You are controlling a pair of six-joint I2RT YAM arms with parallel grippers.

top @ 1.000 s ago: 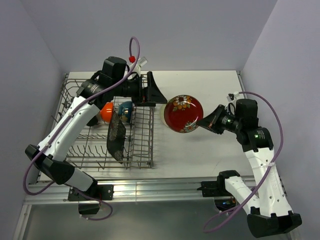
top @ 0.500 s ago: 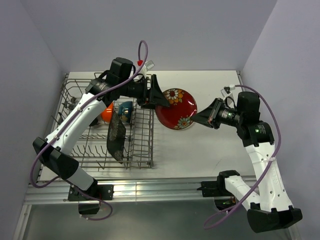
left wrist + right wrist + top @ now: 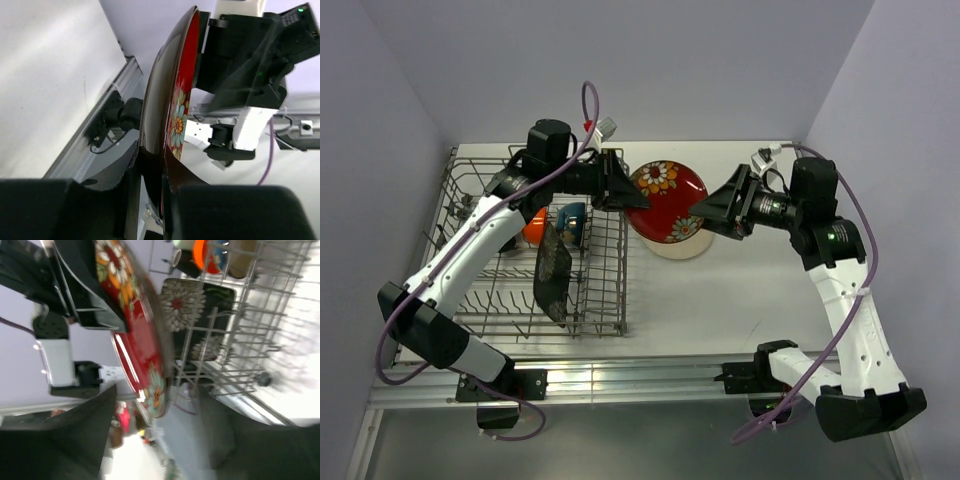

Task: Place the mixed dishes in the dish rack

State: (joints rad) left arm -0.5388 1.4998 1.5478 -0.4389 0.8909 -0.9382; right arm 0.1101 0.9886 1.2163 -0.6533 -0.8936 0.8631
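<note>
The left fingers [image 3: 623,188] clamp the rim of the glossy, round red floral plate [image 3: 670,200] beside the grey wire dish rack [image 3: 605,300]. The right fingers [image 3: 712,212] stand parted around its opposite rim.

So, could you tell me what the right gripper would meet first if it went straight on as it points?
The right gripper would meet the red floral plate, whose rim sits between its open jaws; beyond, probably the left gripper clamping the far edge.
</note>
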